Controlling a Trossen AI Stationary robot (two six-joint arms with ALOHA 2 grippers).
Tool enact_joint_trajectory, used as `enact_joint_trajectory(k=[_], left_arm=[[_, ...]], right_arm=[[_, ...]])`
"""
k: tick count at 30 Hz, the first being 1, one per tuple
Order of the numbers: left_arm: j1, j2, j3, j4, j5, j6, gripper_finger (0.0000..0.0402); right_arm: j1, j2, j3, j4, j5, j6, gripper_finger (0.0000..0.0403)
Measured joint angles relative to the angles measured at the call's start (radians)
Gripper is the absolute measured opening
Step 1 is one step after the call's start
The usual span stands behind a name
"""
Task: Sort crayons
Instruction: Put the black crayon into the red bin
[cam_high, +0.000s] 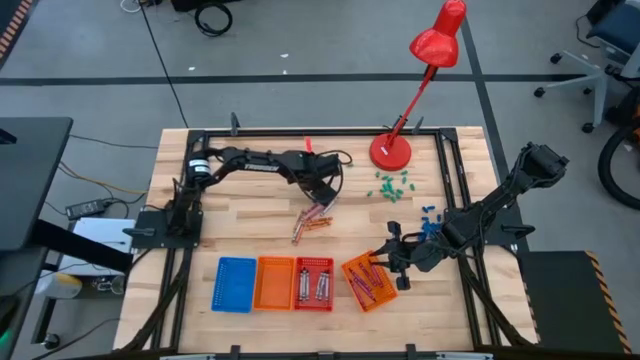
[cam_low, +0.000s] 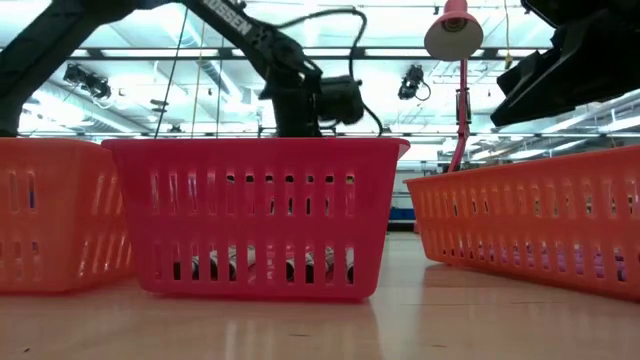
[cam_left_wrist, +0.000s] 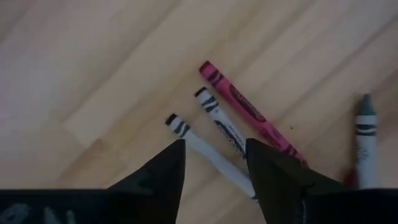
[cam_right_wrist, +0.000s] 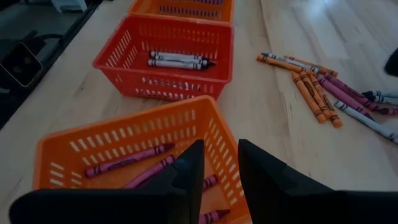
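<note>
Hovering over the loose crayons (cam_high: 312, 222) mid-table, the left gripper (cam_left_wrist: 214, 163) has its fingers spread, a white crayon (cam_left_wrist: 208, 152) lying between the tips, apparently not gripped. The right gripper (cam_right_wrist: 221, 163) hangs above the tilted orange basket (cam_right_wrist: 81, 149) of pink crayons (cam_right_wrist: 127, 160), fingers slightly apart and holding nothing. Grey crayons (cam_right_wrist: 177, 60) lie in the red basket (cam_right_wrist: 124, 53).

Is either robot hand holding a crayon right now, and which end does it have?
No. The left hand is open over the loose crayons, gripping none. The right hand hangs over the tilted orange basket with nothing between its fingers.
</note>
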Motion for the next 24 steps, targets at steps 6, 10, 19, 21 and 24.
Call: enact_joint_trajectory(k=[6, 10, 19, 21, 24], left_arm=[[-0.005, 0.03, 0.002, -0.036, -0.005, 0.033, 0.0183], [-0.004, 0.03, 0.003, -0.046, -0.005, 0.074, 0.0181], [-0.005, 0.029, 0.003, -0.06, 0.018, 0.165, 0.0144], [-0.005, 0.029, 0.003, -0.064, 0.021, 0.193, 0.0134], [-0.005, 0.029, 0.003, -0.067, 0.024, 0.238, 0.0116]], right_arm=[[0.001, 0.0, 0.0, -0.01, 0.001, 0.004, 0.0103], [0.001, 0.0, 0.0, -0.01, 0.002, 0.001, 0.0103], [0.001, 0.0, 0.0, -0.01, 0.006, 0.001, 0.0103], [0.001, 0.0, 0.0, -0.011, 0.006, 0.002, 0.0103], [0.001, 0.0, 0.0, -0.015, 0.006, 0.004, 0.0103]])
